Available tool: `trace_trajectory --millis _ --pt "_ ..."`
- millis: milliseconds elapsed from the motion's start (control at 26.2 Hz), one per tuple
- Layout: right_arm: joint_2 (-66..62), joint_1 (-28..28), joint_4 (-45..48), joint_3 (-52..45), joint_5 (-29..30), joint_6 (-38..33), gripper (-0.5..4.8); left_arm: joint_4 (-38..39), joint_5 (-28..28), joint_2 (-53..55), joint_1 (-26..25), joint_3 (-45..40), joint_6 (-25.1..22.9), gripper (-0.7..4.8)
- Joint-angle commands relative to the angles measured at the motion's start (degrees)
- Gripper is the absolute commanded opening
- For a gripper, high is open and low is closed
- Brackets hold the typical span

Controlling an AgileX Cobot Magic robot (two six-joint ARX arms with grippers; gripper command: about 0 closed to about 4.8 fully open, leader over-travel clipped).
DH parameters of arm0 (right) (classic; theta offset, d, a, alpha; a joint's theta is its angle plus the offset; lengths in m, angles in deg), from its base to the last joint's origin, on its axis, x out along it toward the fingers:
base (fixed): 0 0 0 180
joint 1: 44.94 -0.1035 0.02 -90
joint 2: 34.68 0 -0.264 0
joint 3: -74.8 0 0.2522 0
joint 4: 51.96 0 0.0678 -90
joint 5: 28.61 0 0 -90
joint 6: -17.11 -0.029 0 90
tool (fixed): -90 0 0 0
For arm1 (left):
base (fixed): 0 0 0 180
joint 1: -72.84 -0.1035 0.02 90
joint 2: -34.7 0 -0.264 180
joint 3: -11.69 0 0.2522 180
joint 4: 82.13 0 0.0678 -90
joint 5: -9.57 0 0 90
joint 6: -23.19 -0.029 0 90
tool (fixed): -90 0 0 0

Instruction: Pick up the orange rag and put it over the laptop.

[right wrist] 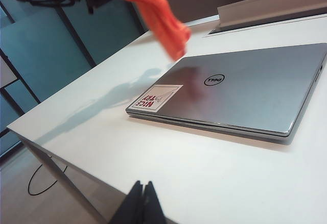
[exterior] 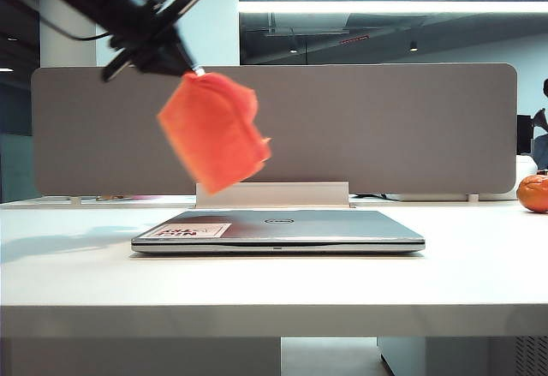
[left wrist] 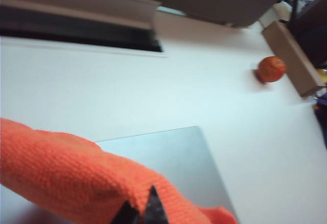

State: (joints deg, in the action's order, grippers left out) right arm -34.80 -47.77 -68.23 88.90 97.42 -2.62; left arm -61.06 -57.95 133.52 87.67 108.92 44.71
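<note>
The orange rag point(exterior: 216, 129) was held pinched by one corner in the closed fingers of the left gripper point(exterior: 190, 66), high above the white table point(exterior: 274, 282). It hung clear in the air over the left rear part of the laptop point(exterior: 278, 230), touching nothing below (its shadow was cast on the lid near the white-and-red sticker point(right wrist: 156, 97)). The laptop lay closed and flat. The right gripper point(right wrist: 143, 203) was seen low at the table's near edge, its fingers pressed together on nothing. A round orange object point(exterior: 533, 193) was left at the far right.
</note>
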Motion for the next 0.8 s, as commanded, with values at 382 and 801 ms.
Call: trace_trajectory --millis 382,801 --pt "0.13 0.04 0.59 -0.13 -0.02 0.20 -0.05 -0.96 3.13 15.12 10.62 14.47 5.55 -0.06" --pt "0.13 0.04 0.57 -0.13 -0.04 0.22 -0.05 3.17 4.83 17.42 15.04 20.87 5.25 -0.06"
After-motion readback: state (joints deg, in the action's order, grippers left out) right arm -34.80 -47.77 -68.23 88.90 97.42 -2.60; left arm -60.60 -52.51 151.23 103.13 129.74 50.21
